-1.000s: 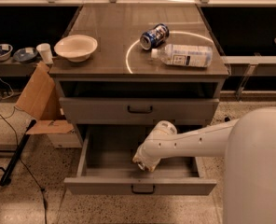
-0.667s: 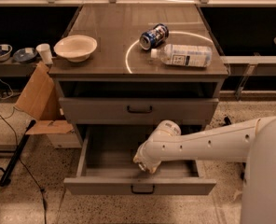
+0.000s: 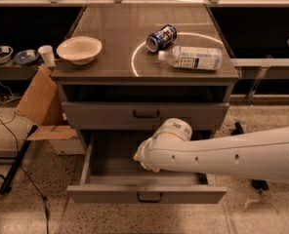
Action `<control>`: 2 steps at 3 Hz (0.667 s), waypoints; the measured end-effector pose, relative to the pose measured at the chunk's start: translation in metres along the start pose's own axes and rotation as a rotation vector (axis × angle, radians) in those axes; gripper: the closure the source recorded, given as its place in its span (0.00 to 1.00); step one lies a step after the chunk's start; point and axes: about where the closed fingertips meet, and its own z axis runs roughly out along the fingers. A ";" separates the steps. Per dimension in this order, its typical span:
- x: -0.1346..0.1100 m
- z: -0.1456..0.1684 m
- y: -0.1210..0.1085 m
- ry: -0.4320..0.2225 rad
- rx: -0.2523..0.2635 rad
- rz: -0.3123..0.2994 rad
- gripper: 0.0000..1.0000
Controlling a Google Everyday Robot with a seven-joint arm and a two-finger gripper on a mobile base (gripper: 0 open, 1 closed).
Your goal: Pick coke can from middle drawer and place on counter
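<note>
The middle drawer [image 3: 101, 165], the lowest one, is pulled open. My white arm reaches in from the right, and my gripper [image 3: 140, 158] is down inside the drawer at its middle, hidden behind the wrist. The coke can is hidden; no red can shows in the drawer or elsewhere. The counter [image 3: 110, 28] is the glossy grey-brown top with a thin white arc, above the drawers.
On the counter lie a blue-and-white can [image 3: 161, 37], a clear plastic bottle [image 3: 192, 57] and a white bowl [image 3: 79, 49]. The upper grey drawer [image 3: 145, 115] is closed. A cardboard box [image 3: 39, 101] and a black pole [image 3: 15, 167] are at the left.
The bulky white part of the robot at the right has drawn back, leaving a longer stretch of arm in view. The gripper end has risen in the drawer.
</note>
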 end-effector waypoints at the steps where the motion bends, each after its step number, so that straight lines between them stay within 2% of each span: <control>1: 0.006 -0.043 -0.018 0.052 0.017 -0.039 1.00; 2: 0.021 -0.088 -0.026 0.079 0.017 -0.044 1.00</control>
